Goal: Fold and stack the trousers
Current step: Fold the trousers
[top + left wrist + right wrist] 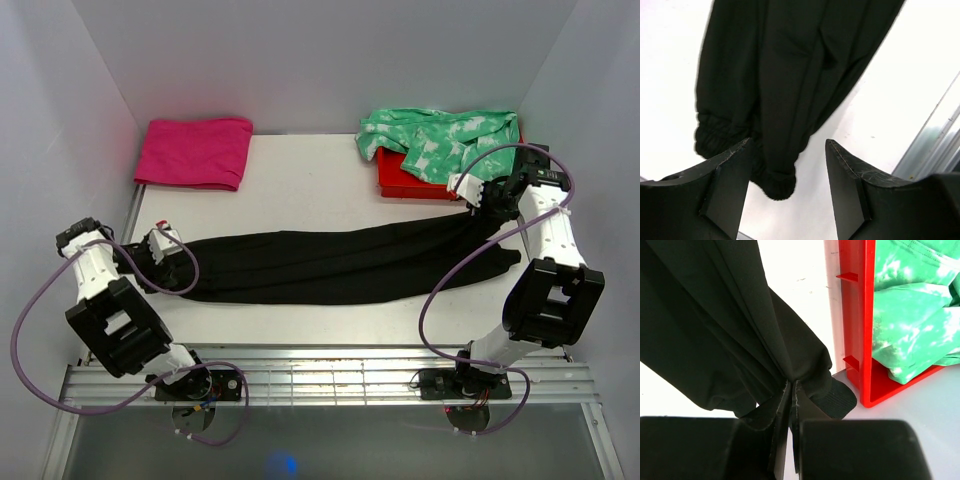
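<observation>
The black trousers (320,262) lie stretched in a long band across the table, waist to the left and legs to the right. My right gripper (478,200) is shut on a leg end and holds it bunched and raised beside the red tray. In the right wrist view the fabric (700,315) gathers into the closed right gripper (791,382). My left gripper (165,245) hovers at the gathered waist end. Seen from the left wrist, the left gripper (788,141) is open, and the waistband of the trousers (770,75) lies below, near the left finger, ungripped.
A red tray (395,180) at the back right holds a green-and-white tie-dye garment (430,135), and the tray wall (865,315) is close to my right fingers. A folded pink cloth (195,150) lies at the back left. White walls enclose the table.
</observation>
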`<state>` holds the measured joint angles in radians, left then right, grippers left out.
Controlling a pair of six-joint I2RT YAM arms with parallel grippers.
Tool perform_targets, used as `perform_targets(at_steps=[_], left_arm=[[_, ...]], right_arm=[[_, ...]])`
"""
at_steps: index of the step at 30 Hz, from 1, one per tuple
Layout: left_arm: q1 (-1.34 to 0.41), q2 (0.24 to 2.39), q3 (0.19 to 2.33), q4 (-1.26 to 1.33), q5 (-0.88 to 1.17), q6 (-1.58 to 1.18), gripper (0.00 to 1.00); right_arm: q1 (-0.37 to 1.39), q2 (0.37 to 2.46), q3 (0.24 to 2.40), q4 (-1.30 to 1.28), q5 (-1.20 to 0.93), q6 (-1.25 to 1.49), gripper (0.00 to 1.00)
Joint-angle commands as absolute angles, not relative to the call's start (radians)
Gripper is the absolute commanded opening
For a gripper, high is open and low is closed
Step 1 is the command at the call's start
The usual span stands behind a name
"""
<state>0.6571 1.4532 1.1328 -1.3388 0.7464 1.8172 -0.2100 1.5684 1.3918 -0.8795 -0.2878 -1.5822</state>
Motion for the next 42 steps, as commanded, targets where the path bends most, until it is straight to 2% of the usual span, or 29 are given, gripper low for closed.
perform_targets(at_steps=[1, 9, 12, 13, 16, 17, 19, 20, 24, 28, 31, 35, 39, 42], left_arm=[[0.653, 1.427, 1.094, -1.405, 0.723, 1.902, 0.70], [0.632, 1.436, 1.028, -1.340, 0.675, 1.867, 0.68], [0.630, 1.477, 1.063, -1.295, 0.706, 1.799, 0.54], [0.623, 1.486, 1.087, -1.290, 0.701, 1.793, 0.46], [0.617, 1.499, 1.117, -1.266, 0.695, 1.778, 0.33], [0.615, 1.499, 1.123, -1.246, 0.692, 1.776, 0.20], [0.615, 1.506, 1.149, -1.229, 0.692, 1.770, 0.03], [0.615, 1.511, 1.160, -1.221, 0.695, 1.766, 0.00], [0.614, 1.545, 1.222, -1.247, 0.712, 1.756, 0.00], [0.614, 1.545, 1.298, -1.241, 0.811, 1.679, 0.00], [0.614, 1.549, 1.382, -1.120, 0.894, 1.510, 0.00], [0.614, 1.560, 1.433, -0.713, 0.943, 1.055, 0.00], [0.614, 1.612, 1.502, -0.592, 0.956, 0.925, 0.00], [0.614, 1.586, 1.470, -0.600, 0.977, 1.009, 0.00]], right_arm=[[-0.215, 1.529, 1.384, -0.859, -0.305, -1.588, 0.08], [-0.219, 1.528, 1.365, -0.853, -0.319, -1.586, 0.08], [-0.222, 1.528, 1.359, -0.844, -0.316, -1.589, 0.08], [-0.225, 1.528, 1.359, -0.842, -0.316, -1.592, 0.08], [-0.238, 1.528, 1.367, -0.838, -0.316, -1.592, 0.08], [-0.242, 1.529, 1.370, -0.836, -0.318, -1.595, 0.08], [-0.253, 1.531, 1.377, -0.830, -0.321, -1.595, 0.08], [-0.256, 1.531, 1.381, -0.824, -0.322, -1.592, 0.08], [-0.262, 1.536, 1.393, -0.825, -0.324, -1.591, 0.08], [-0.265, 1.531, 1.407, -0.770, -0.344, -1.539, 0.08], [-0.273, 1.531, 1.427, -0.665, -0.385, -1.442, 0.08], [-0.275, 1.551, 1.477, -0.476, -0.403, -1.295, 0.08], [-0.278, 1.601, 1.566, -0.417, -0.406, -1.210, 0.08], [-0.291, 1.537, 1.484, -0.428, -0.467, -1.273, 0.08]])
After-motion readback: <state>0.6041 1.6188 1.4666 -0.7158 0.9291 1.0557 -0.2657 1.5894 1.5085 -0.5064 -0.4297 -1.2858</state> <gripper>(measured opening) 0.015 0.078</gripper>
